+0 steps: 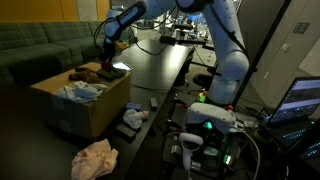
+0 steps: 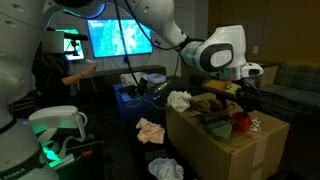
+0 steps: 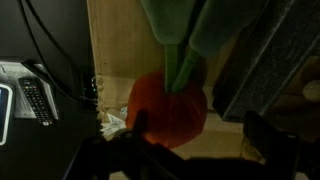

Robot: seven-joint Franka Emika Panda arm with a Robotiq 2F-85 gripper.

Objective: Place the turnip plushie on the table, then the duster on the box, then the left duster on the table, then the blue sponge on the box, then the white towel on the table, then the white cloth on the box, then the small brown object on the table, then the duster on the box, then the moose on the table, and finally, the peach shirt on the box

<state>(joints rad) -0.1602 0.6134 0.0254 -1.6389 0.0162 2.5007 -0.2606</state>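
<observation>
1. Turnip plushie [image 3: 170, 108]: round red-orange body with green leaves at the top. It lies on the box [image 1: 95, 112], near one edge. In the wrist view it sits directly beneath the camera, and in an exterior view it shows as a red spot [image 2: 243, 123] under the tool.
2. Gripper [image 2: 245, 103]: jaws spread wide with nothing between them. It hangs just above the plushie, its dark fingers [image 3: 268, 135] standing on either side of it. Contact with the plush cannot be told.
3. Moose [image 1: 85, 74]: dark brown plush, lying on top of the box just beside the gripper. It is also seen in the other exterior view [image 2: 212, 105].
4. White towel [image 1: 85, 92]: pale and bluish, bunched on the box top next to the moose.
5. Box: tan cardboard, standing on the table [image 1: 155, 65]. Its bare board shows in part of the wrist view.
6. Table: long with a black top, running beneath the box and carrying clutter at the far end.
7. Peach shirt [image 1: 95, 158]: crumpled on the table, near the box but apart from it.
8. Pale cloth [image 1: 132, 118]: on the table beside the box.
9. Robot arm [image 1: 225, 45]: white, reaching from its base over the table to the box.
10. Monitor [image 2: 120, 40]: lit blue-green, behind the arm.
</observation>
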